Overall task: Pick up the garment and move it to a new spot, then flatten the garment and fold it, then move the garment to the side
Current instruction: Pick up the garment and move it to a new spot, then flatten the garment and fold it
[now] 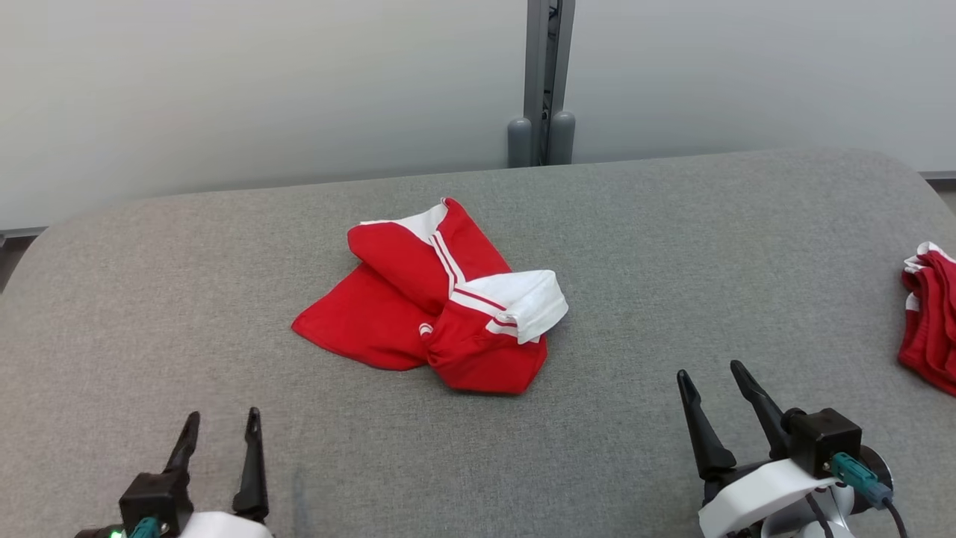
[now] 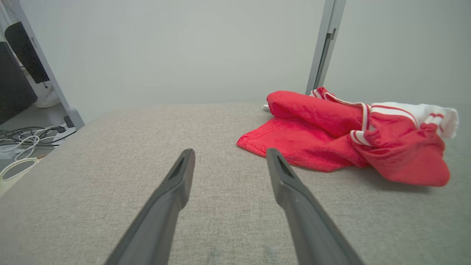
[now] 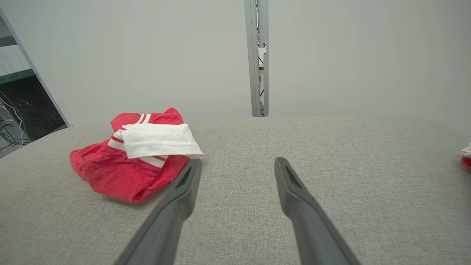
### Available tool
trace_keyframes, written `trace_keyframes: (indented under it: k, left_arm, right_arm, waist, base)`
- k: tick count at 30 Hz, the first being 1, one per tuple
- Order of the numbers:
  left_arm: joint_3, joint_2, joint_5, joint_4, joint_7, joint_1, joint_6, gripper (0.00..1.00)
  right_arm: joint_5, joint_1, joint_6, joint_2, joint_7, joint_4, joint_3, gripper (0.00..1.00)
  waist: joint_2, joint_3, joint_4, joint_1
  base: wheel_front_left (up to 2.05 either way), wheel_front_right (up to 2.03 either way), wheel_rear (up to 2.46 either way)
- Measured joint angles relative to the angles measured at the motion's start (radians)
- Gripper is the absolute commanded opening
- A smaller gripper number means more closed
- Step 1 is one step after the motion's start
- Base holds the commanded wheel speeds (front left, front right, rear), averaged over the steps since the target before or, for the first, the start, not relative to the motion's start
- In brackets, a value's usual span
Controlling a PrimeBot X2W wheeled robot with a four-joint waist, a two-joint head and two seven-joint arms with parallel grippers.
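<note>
Red-and-white garment (image 1: 433, 299) crumpled on the grey table (image 1: 672, 246)
Ahead, between left hand (image 1: 224, 413) and right hand (image 1: 709, 369), touching neither; both are released, fingers spread, empty. Another red cloth (image 1: 930, 321) lies off the right hand's right.

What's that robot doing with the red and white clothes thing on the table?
Right now it is not holding anything. The red and white garment lies crumpled in the middle of the grey table, not yet flattened or folded. The left gripper and right gripper hover on the robot's side of it, both open and apart from the cloth. A second red garment sits at the table's right edge.
</note>
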Motion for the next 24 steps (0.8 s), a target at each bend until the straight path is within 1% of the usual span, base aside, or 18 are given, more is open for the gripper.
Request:
trace_keyframes:
  k: [3, 6, 11, 18, 24]
  left_arm:
    - [0.045, -0.013, 0.031, -0.036, 0.0, 0.038, -0.001, 1.0]
    - [0.081, -0.027, 0.045, -0.052, 0.0, 0.072, -0.016, 1.0]
    - [0.119, -0.044, 0.067, -0.067, 0.0, 0.079, -0.028, 1.0]
    - [0.131, -0.057, 0.088, -0.08, 0.0, 0.078, -0.04, 1.0]
    - [0.119, -0.061, 0.09, -0.079, 0.0, 0.06, -0.046, 1.0]
  right_arm:
    - [0.0, 0.002, 0.0, 0.0, 0.0, 0.004, 0.007, 1.0]
    - [0.0, 0.007, 0.0, 0.0, 0.0, 0.009, 0.016, 1.0]
    - [0.001, 0.007, 0.0, 0.0, 0.0, 0.014, 0.026, 1.0]
    - [0.002, 0.005, 0.0, 0.0, 0.0, 0.014, 0.028, 1.0]
    - [-0.002, -0.013, 0.0, -0.001, 0.0, 0.002, 0.036, 1.0]
  waist:
    - [0.0, -0.008, 0.002, 0.0]
    - [0.0, -0.013, -0.002, 0.0]
    - [0.0, -0.011, -0.007, 0.0]
    - [0.0, 0.0, -0.003, 0.0]
    - [0.0, 0.029, 0.016, 0.0001]
  base:
    - [0.0, 0.0, 0.0]
    - [0.0, 0.0, 0.0]
    - [0.0, 0.0, 0.0]
    - [0.0, 0.0, 0.0]
    - [0.0, 0.0, 0.0]
